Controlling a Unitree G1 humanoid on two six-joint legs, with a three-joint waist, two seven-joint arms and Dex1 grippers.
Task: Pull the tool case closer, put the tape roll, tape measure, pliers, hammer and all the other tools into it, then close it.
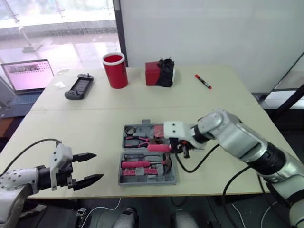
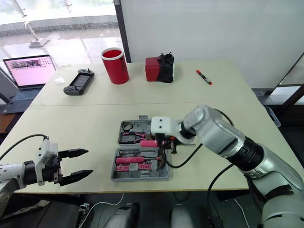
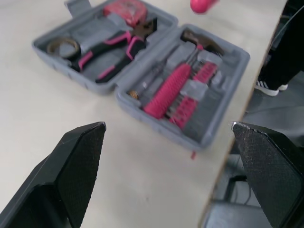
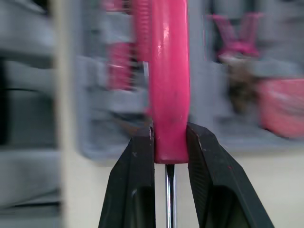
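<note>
The grey tool case (image 1: 148, 183) lies open near the table's front edge. Its far half holds a tape roll (image 3: 61, 46), pink-and-black pliers (image 3: 114, 45) and a red tape measure (image 3: 126, 8). In the near half lie a hammer (image 3: 168, 88) with a pink grip and a row of pink bits (image 3: 197, 95). My right gripper (image 4: 169, 137) is shut on a pink-handled screwdriver (image 1: 159, 147), holding it just above the middle of the case. To the left of the case, at the table's front edge, my left gripper (image 1: 98, 166) stands open with nothing between its fingers.
At the back of the table stand a red cup (image 1: 115, 70) and a red box with a black bundle (image 1: 159, 72). A red marker (image 1: 203, 81) lies back right, a game controller (image 1: 79, 86) back left. A laptop (image 1: 29, 75) sits beyond the left edge.
</note>
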